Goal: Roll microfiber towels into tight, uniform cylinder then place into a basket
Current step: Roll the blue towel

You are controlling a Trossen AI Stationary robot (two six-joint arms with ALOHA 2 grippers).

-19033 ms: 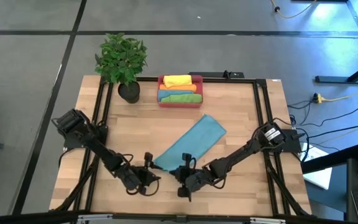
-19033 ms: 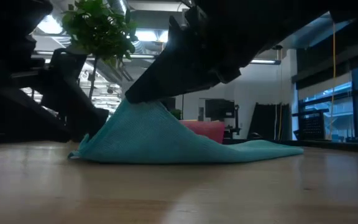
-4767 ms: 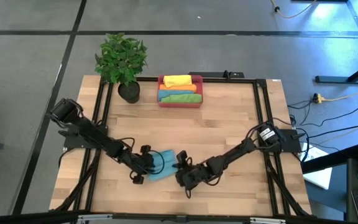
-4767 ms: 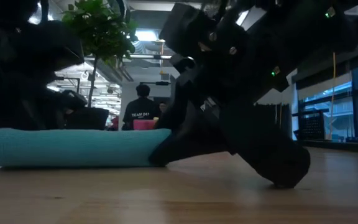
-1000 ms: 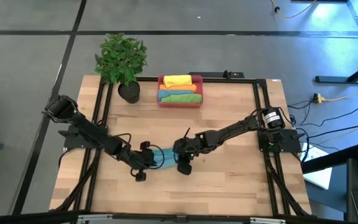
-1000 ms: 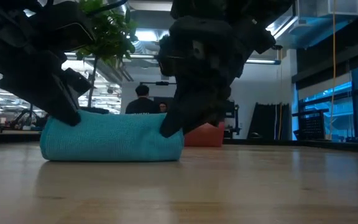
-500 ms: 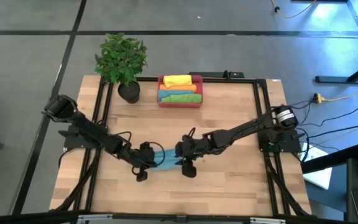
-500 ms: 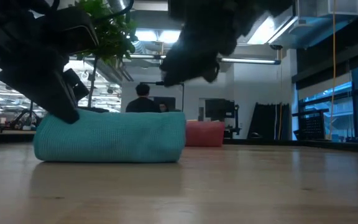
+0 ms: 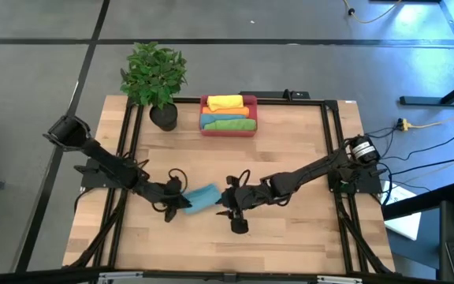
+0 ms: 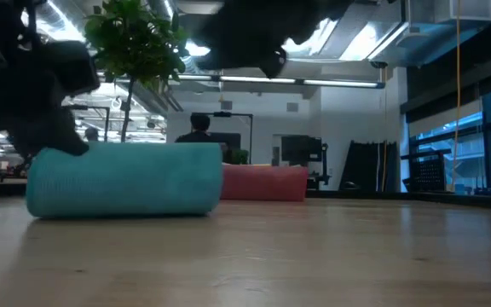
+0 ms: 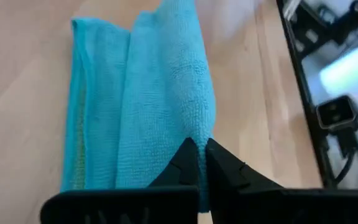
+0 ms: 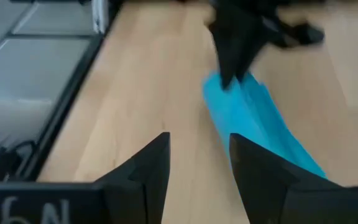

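Right tool (image 12: 197, 165), its two dark fingers (image 12: 145, 171) apart with nothing between them, above the wooden table (image 12: 148, 81). Beyond them lies a teal towel (image 12: 257, 127), rolled. The left tool (image 12: 235, 46), dark and blurred, meets the towel's far end. A black frame rail (image 12: 73, 99) edges the table.

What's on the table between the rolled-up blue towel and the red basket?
Nothing. In the high view, only bare wooden table lies between the rolled teal towel and the red basket.

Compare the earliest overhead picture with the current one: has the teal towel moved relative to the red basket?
Yes. The teal towel, once spread diagonally below the basket, is now a compact roll lying farther toward the left arm's side, held by the left gripper.
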